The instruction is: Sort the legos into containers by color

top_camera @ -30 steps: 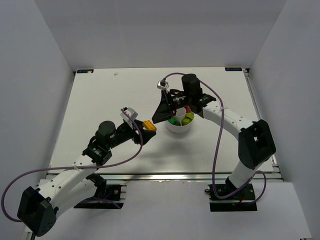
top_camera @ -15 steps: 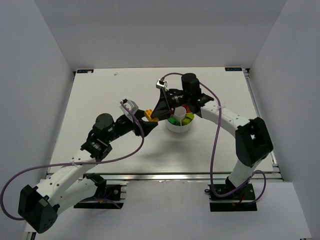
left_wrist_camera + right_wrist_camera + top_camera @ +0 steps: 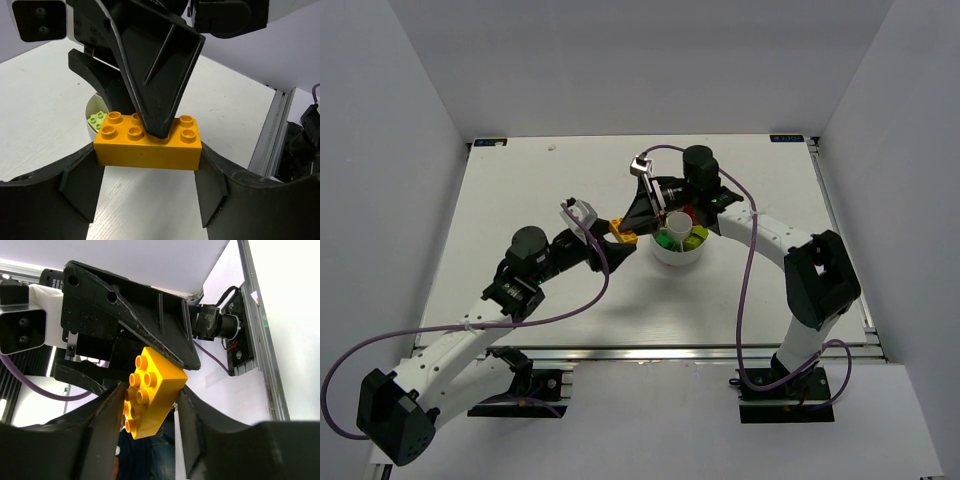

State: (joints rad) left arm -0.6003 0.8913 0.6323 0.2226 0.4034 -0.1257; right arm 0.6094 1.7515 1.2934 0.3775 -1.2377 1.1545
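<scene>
Right gripper (image 3: 151, 389) has been closed onto the yellow brick (image 3: 150, 147).
It is also gripped by the left gripper (image 3: 149, 166), mid-frame, over a white desk (image 3: 540, 190) enclosed by white walls (image 3: 640, 70).

One orange brick (image 3: 148, 147), one white dish (image 3: 678, 260) — left end effector (image 3: 148, 162), right end effector (image 3: 150, 400): two.

- You have no readable text, number or brand in any view.
- The corner stickers (image 3: 490, 143) on your table (image 3: 520, 200) are too small to read.
- The orange brick (image 3: 148, 150) shows no legible lettering.
</scene>
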